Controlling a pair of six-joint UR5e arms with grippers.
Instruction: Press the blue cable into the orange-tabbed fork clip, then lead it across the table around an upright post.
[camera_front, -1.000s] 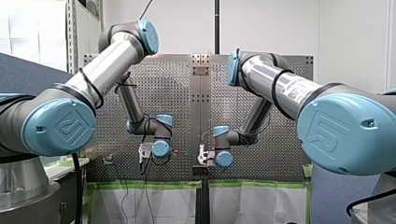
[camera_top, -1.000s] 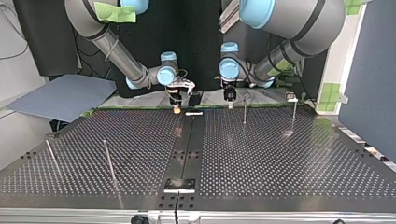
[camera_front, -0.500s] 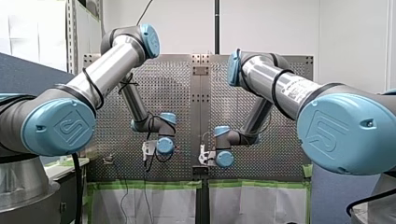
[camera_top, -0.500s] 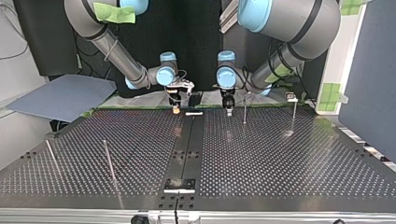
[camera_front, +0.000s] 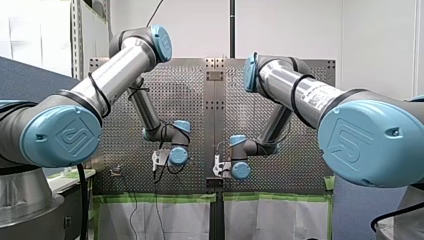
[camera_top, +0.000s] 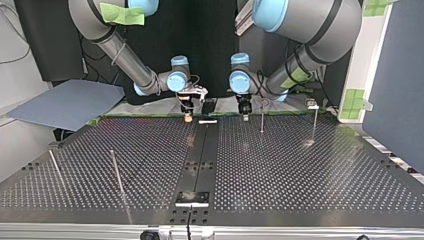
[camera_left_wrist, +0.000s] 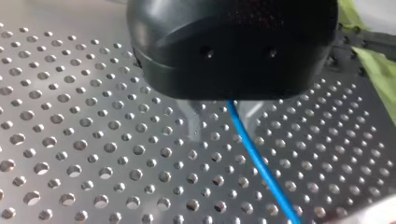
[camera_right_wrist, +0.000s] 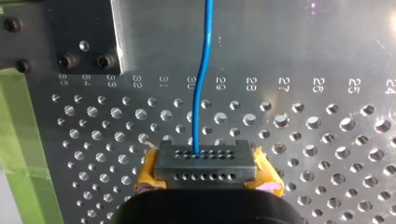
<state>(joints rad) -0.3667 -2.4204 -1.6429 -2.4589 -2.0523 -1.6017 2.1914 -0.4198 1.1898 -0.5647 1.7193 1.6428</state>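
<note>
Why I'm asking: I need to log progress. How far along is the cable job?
Done: nothing visible yet; the blue cable sits in no clip that shows. In hand: my right gripper is shut on it, and it also runs out beneath my left gripper. Left: seating it in the fork clip and rounding a post; the posts stand bare.

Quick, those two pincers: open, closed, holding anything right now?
My left pincer: cannot be told; the blue cable runs out from beneath it.
My right pincer: closed, holding the blue cable.
</note>
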